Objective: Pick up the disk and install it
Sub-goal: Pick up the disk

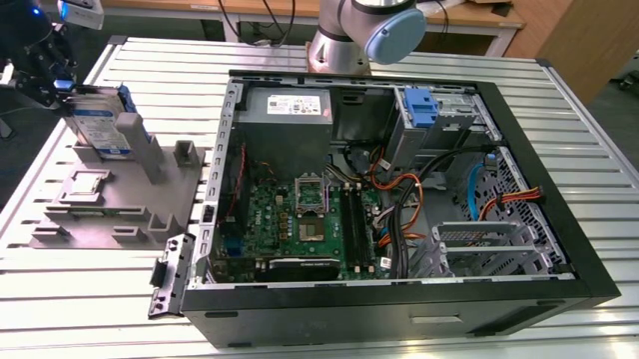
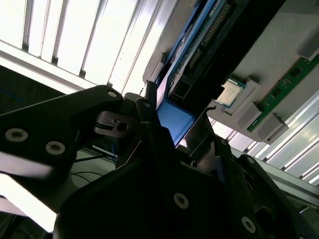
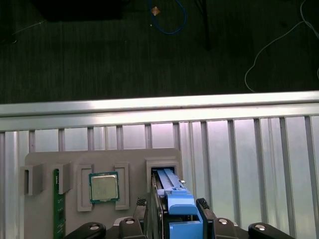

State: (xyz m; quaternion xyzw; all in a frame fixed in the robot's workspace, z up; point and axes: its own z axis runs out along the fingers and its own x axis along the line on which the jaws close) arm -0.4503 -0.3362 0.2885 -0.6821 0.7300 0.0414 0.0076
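Disk: the disk (image 1: 101, 126) stands on edge at the far corner of the grey fixture block (image 1: 105, 206), on the exterior view's left, well apart from the open computer case (image 1: 399, 303).
Disk seat: in the first wrist view the disk's (image 3: 172, 185) far end sits in a slot of the fixture block (image 3: 70, 162).
Fingers: the gripper (image 3: 178, 211) straddles the blue carrier, with one of the fingers (image 3: 203, 208) on each side, not yet closed on the disk.
Cut off: in the exterior view the gripper (image 1: 58, 84) is dark and runs out of the picture. In the first wrist view the near end of the disk is cropped.
Hidden: in the second wrist view the gripper's black body covers the lower half, leaving a blue carrier corner (image 2: 174, 119) and a strip of the disk's board side.
Beside the disk: a processor chip (image 3: 103, 186) and a green memory stick (image 3: 56, 201) rest in their own fixture pockets.
In the case: motherboard (image 1: 299, 217), power supply (image 1: 286, 108), loose cables (image 1: 399, 191), a blue bracket (image 1: 423, 108) at the upper bay, and a metal cage (image 1: 489, 243).
Counter: a slatted metal counter (image 1: 90, 321) carries the fixture block and case, and the arm's base (image 1: 364, 30) stands behind the case.
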